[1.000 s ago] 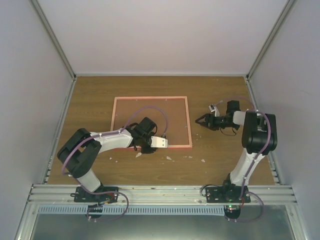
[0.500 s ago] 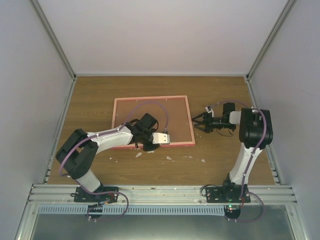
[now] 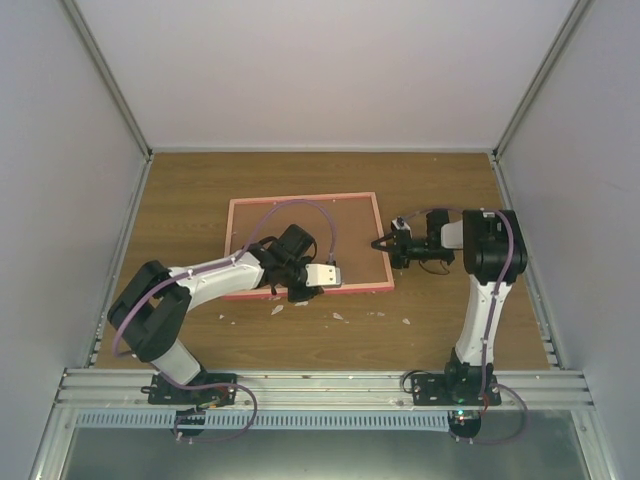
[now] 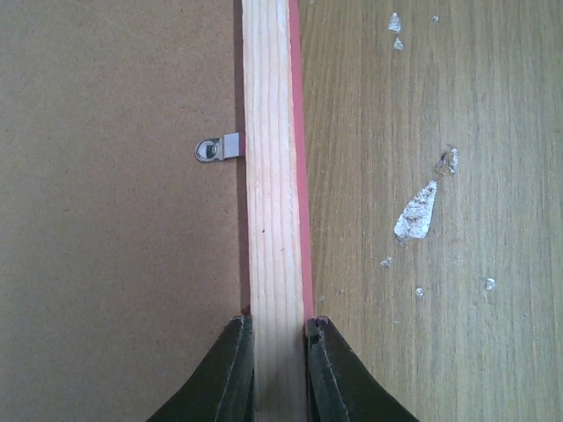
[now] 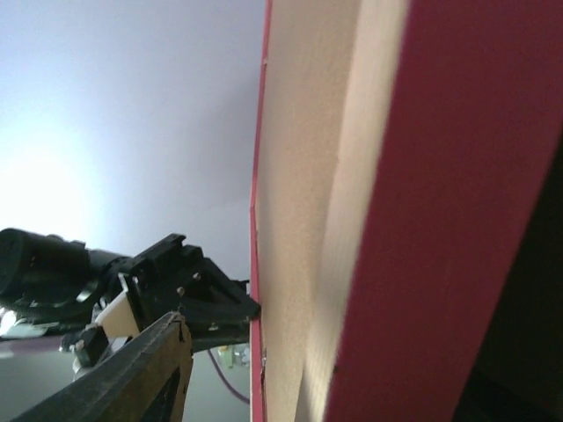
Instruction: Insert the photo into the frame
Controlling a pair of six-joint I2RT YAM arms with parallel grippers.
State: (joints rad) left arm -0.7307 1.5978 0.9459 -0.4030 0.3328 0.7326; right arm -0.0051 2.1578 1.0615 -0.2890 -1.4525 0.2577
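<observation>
Frame (image 3: 300,198) back-up on surface (image 3: 440,180), brown backing board (image 3: 350,240) seated inside; photo we cannot see. We judge frame light, stiff, thin-railed, likely fragile: hold rails only. Left gripper (image 4: 280,327) clenched on near rail; right gripper (image 3: 383,244) straddles right rail, jaws parted.

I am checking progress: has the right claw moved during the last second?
Yes. The right claw moved leftward, away from the right edge of the table, and now reaches the frame.
</observation>
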